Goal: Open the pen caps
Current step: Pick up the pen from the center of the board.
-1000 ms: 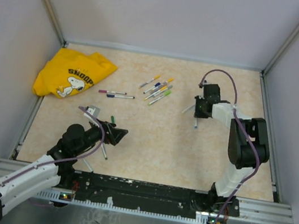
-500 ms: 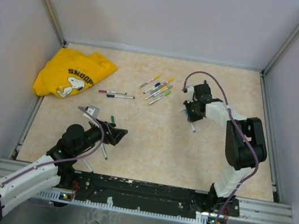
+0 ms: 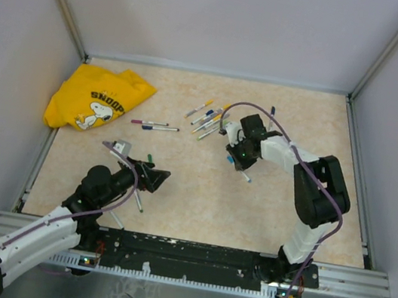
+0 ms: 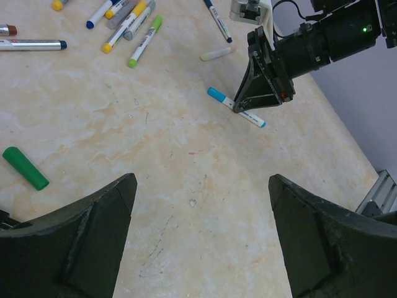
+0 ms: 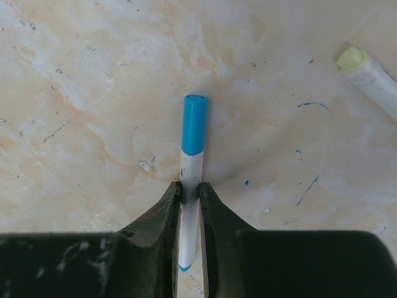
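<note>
Between right end effector [image 5: 190, 189] fingers: white pen barrel [image 5: 191, 169], clamped tight. Blue cap [image 5: 194, 124] just ahead of fingertips, not yet off. Left end effector [image 4: 203, 186] wide open, empty. Loose green cap [image 4: 25, 167] on worktop [image 4: 155, 143] just ahead-left of it, so one looks done. Pen cluster [image 4: 127, 25] far ahead looks capped. Most of task left.

arms [image 3: 35, 235]: white links, black joints | cables [image 3: 252, 105]: purple | left gripper [image 4: 200, 186], right gripper [image 5: 189, 189]: black
</note>
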You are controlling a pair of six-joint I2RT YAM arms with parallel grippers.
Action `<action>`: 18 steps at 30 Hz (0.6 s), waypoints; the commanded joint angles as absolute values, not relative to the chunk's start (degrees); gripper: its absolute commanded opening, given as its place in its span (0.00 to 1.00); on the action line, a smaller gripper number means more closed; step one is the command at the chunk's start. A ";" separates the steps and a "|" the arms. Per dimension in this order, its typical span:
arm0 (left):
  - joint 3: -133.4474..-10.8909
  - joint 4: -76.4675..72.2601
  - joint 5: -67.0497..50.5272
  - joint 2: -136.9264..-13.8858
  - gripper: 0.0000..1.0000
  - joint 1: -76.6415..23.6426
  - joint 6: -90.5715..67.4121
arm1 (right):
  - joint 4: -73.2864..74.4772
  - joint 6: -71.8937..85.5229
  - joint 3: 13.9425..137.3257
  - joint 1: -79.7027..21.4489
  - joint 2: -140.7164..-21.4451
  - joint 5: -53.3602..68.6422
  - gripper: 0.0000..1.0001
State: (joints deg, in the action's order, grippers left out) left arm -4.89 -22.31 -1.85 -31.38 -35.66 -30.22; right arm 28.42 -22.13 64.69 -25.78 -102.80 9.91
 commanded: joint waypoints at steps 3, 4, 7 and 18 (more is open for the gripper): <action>-3.69 -25.03 -1.61 -30.85 0.93 -35.87 -32.02 | 31.73 -25.03 65.96 -27.95 -104.09 6.45 0.19; -3.64 -25.05 -1.51 -30.85 0.93 -35.90 -32.19 | 31.73 -25.17 65.99 -28.21 -104.21 5.63 0.21; -3.28 -25.59 -1.24 -30.83 0.93 -35.86 -32.26 | 31.78 -25.70 65.91 -29.01 -104.56 3.20 0.25; -2.00 -28.10 -0.96 -30.85 0.99 -35.86 -33.13 | 34.06 -26.11 66.82 -29.44 -106.33 2.86 0.20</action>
State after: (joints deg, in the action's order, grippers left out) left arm -2.83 -25.12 -1.45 -31.38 -35.66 -32.56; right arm 30.89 -25.06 65.89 -28.91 -103.66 4.43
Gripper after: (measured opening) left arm 0.990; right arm 0.227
